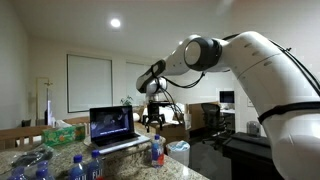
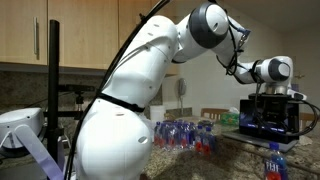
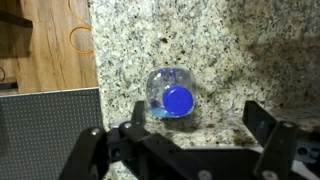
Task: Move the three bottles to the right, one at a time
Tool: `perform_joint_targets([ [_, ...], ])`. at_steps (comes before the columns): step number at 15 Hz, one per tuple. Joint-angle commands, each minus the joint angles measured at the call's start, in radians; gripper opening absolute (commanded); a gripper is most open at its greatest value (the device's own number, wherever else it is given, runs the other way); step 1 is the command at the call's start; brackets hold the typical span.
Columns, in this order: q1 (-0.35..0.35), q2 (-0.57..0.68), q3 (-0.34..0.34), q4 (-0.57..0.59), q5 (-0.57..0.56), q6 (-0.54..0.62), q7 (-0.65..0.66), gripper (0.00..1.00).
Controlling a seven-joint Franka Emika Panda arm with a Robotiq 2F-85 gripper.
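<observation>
A clear plastic bottle with a blue cap (image 3: 172, 94) stands upright on the granite counter, seen from above in the wrist view. It also shows in both exterior views (image 1: 157, 150) (image 2: 272, 163). My gripper (image 3: 195, 125) is open and empty, hovering above the counter just beside the bottle; its fingers do not touch it. In both exterior views the gripper (image 1: 154, 118) (image 2: 275, 103) hangs above the bottle. Several other blue-capped bottles stand in a cluster (image 1: 85, 166) (image 2: 182, 133) farther along the counter.
An open laptop (image 1: 115, 127) sits on the counter next to the bottle; a dark grey mat fills the wrist view's lower left. A white bin (image 1: 178, 152) stands beyond the counter edge. Wooden cabinet and floor edge (image 3: 40, 45) show beside the counter.
</observation>
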Motion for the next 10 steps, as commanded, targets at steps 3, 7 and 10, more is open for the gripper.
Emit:
perform_joint_targets([
  [3,0.072,-0.076,0.04,-0.022,-0.033,-0.031,-0.004,1.0],
  [7,0.157,-0.048,0.087,0.03,-0.036,-0.051,0.026,1.0],
  [10,0.223,-0.026,0.12,0.051,-0.031,-0.016,0.055,1.0],
])
